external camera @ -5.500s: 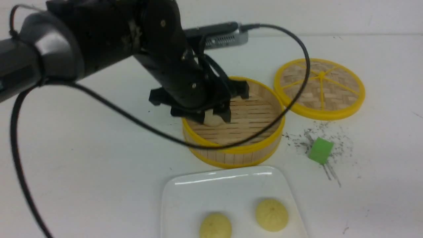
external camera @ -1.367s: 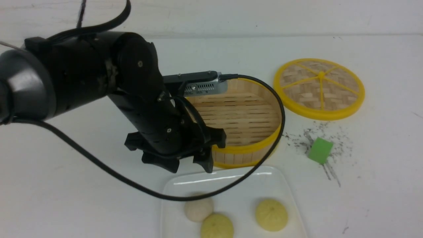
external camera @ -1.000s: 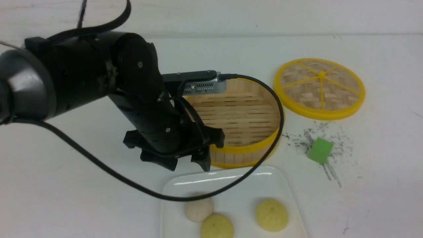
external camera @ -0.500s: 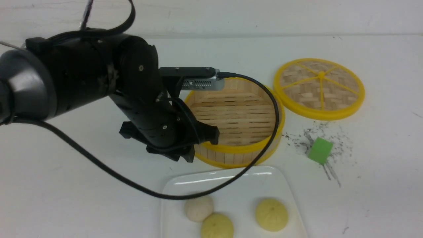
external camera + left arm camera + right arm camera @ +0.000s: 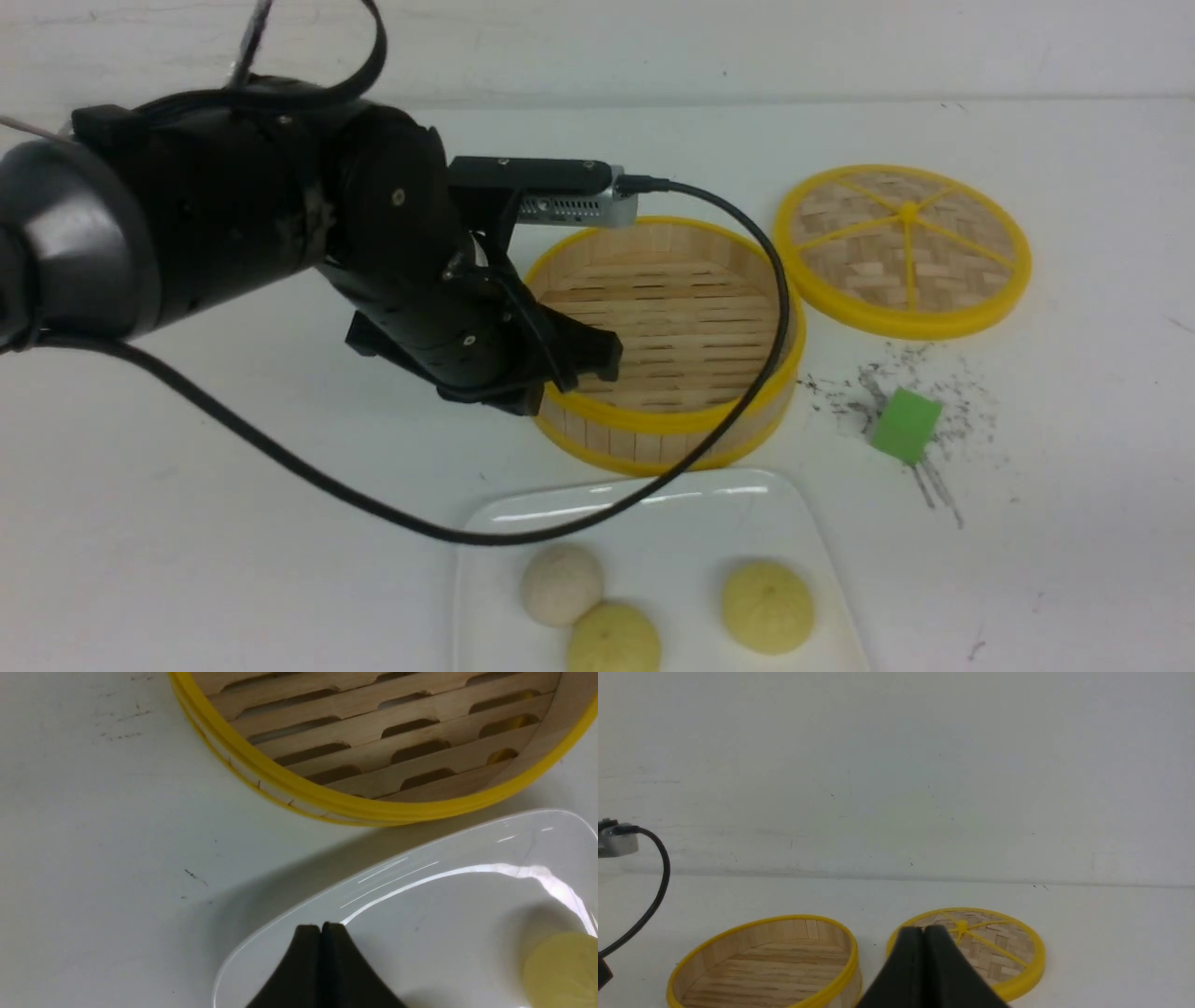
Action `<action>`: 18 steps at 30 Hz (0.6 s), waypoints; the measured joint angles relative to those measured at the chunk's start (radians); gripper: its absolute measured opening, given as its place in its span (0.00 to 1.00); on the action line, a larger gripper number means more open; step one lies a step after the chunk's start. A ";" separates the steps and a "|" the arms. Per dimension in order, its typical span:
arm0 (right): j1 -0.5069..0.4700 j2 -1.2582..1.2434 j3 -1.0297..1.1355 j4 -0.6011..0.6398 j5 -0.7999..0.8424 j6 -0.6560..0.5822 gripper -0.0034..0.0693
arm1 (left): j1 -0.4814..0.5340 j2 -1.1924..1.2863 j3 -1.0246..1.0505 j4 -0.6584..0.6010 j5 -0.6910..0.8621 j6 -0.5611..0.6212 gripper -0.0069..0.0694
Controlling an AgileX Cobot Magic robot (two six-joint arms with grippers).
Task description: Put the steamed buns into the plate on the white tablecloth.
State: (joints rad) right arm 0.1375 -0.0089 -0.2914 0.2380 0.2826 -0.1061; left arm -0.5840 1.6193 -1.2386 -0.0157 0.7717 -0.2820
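Three steamed buns lie on the white plate (image 5: 672, 537) at the front of the white tablecloth (image 5: 233, 541): an off-white bun (image 5: 560, 584) and two pale yellow buns (image 5: 611, 639) (image 5: 767, 607). My left gripper (image 5: 537, 397) is shut and empty, raised over the cloth beside the near-left rim of the bamboo basket, behind the plate. In the left wrist view its shut tips (image 5: 321, 927) hang over the plate's rim (image 5: 420, 865), with one yellow bun (image 5: 560, 970) at the frame's edge. My right gripper (image 5: 923, 931) is shut and empty, and is out of the front view.
The round yellow-rimmed bamboo basket (image 5: 667, 336) stands empty behind the plate. Its woven lid (image 5: 904, 250) lies flat at the back right. A green cube (image 5: 904, 426) sits on grey scuff marks to the basket's right. The left arm's black cable (image 5: 728, 420) loops over the basket.
My left gripper carried the off-white bun from the basket to the plate and let go. In the last second it lifted back towards the basket and its jaws shut.
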 joint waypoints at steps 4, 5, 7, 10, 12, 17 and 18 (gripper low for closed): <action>0.000 -0.001 0.070 -0.018 -0.013 0.000 0.04 | 0.000 -0.007 0.000 0.007 0.002 -0.005 0.09; 0.000 -0.003 0.100 -0.026 -0.013 0.000 0.05 | 0.000 -0.019 0.000 0.008 0.007 -0.005 0.09; 0.001 -0.003 0.136 -0.035 -0.012 -0.001 0.05 | 0.000 -0.035 0.000 0.016 0.014 -0.006 0.09; 0.024 -0.003 0.219 -0.073 -0.005 -0.001 0.05 | 0.000 -0.141 0.000 0.035 0.046 -0.008 0.09; 0.044 -0.003 0.253 -0.096 0.007 -0.001 0.05 | 0.000 -0.201 0.000 0.054 0.069 -0.008 0.09; 0.090 -0.003 0.313 -0.125 0.070 -0.001 0.06 | 0.000 -0.355 -0.001 0.110 0.156 -0.008 0.10; 0.090 -0.003 0.315 -0.125 0.070 -0.001 0.06 | 0.000 -0.355 -0.001 0.110 0.156 -0.008 0.10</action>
State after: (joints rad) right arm 0.2276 -0.0121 0.0238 0.1132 0.3524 -0.1070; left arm -0.5840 1.2641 -1.2401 0.0942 0.9279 -0.2902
